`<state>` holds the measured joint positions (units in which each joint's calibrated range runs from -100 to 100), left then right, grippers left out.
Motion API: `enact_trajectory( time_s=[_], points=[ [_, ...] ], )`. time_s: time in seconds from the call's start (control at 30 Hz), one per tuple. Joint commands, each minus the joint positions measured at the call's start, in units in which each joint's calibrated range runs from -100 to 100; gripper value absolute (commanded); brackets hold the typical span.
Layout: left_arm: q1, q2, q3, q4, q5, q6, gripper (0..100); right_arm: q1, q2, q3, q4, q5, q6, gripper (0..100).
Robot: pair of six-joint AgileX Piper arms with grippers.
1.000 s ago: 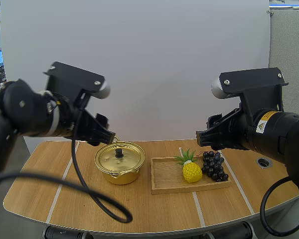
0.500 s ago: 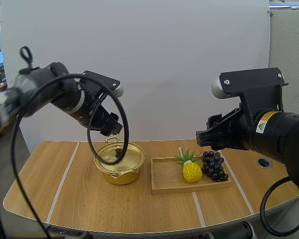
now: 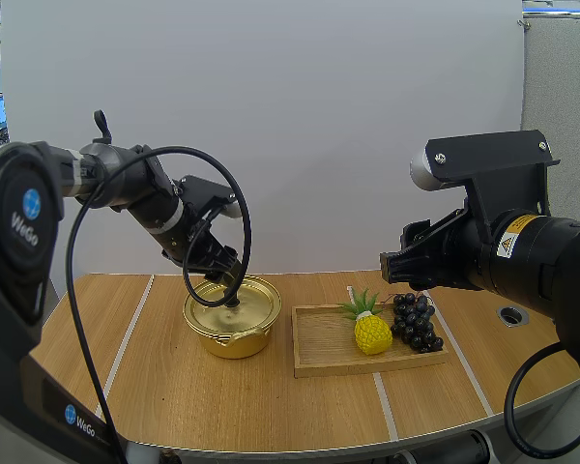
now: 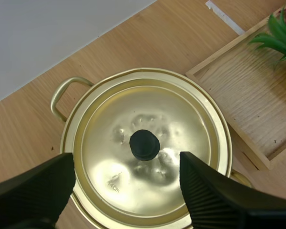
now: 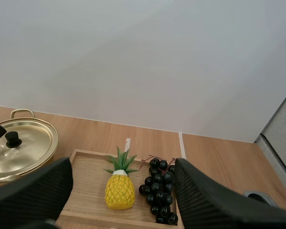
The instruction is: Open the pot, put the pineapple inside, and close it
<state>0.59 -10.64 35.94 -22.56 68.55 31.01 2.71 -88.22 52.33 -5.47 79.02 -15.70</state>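
A gold pot (image 3: pixel 234 327) stands left of centre on the table, its lid (image 4: pixel 181 119) on and a black knob (image 4: pixel 144 144) in the lid's middle. My left gripper (image 3: pixel 228 275) hangs just over the lid, open, its fingers (image 4: pixel 35 188) wide apart on either side of the knob and touching nothing. A yellow pineapple (image 3: pixel 372 332) with green leaves stands on the wooden tray (image 3: pixel 319 350). My right gripper (image 3: pixel 398 265) is held high above the tray's right end, open and empty, with the pineapple (image 5: pixel 119 190) far below between its fingers (image 5: pixel 214 200).
A bunch of black grapes (image 3: pixel 416 322) lies on the tray right of the pineapple, touching it or nearly so. The pot has a loop handle (image 4: pixel 62 93) at its far side. A round grommet (image 3: pixel 509 314) sits in the table's right end.
My left arm has swung away from the camera and come down over the pot, bringing its open gripper above the lid knob. The right arm has not moved.
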Motion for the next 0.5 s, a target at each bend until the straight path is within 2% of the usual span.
enact_trajectory(
  time_s=[0.0, 0.13, 0.47],
  points=[
    [-0.66, 1.5, -0.7, -1.1, -1.7, 0.9, 100, -0.2, -0.1, -0.4, 0.0, -1.1, -0.3, 100],
    [-1.89, 3.0, -0.9, -0.4, -3.7, 0.9, 100, -0.2, -0.1, -0.4, 0.0, -1.1, -0.3, 100],
    [-1.89, 7.2, -1.7, 0.2, -3.8, 0.9, 100, -0.2, -0.1, -0.4, -0.1, -0.3, -0.3, 100]
  ],
)
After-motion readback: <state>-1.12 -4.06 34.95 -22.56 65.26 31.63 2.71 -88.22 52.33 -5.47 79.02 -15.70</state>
